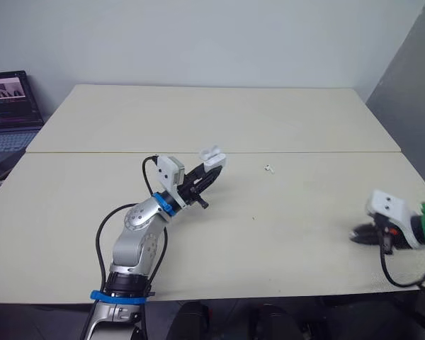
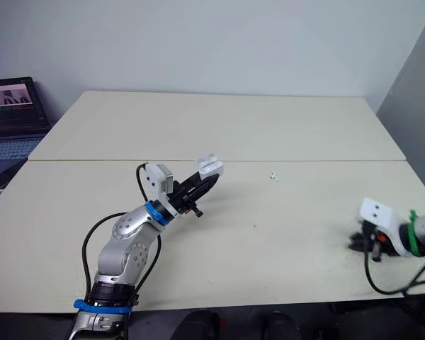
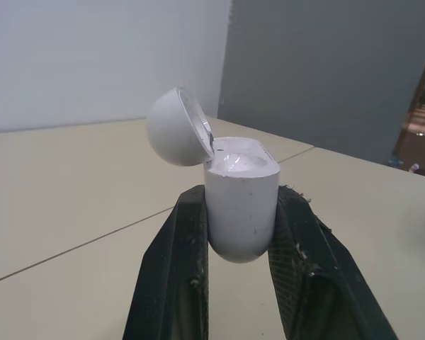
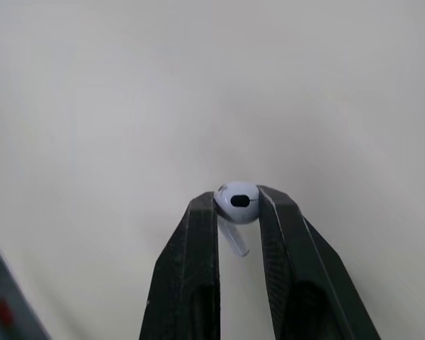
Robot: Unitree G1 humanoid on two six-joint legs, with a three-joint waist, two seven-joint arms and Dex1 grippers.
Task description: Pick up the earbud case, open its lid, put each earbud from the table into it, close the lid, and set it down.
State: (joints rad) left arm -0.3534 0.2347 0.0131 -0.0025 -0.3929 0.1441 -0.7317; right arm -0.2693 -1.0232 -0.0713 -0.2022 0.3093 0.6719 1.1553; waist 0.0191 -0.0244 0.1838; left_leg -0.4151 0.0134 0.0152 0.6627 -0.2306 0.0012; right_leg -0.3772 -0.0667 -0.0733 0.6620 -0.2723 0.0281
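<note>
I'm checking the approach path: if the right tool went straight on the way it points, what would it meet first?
Most likely the bare table: the right tool, shut on an earbud, aims at open tabletop. Depth is hard to judge.

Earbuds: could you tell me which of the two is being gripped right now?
The earbud pinched between the right gripper's fingers; the other earbud lies loose on the table near its middle.

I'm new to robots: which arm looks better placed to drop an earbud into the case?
Right. The right gripper pinches an earbud; the left gripper is occupied holding the earbud case, lid open.
</note>
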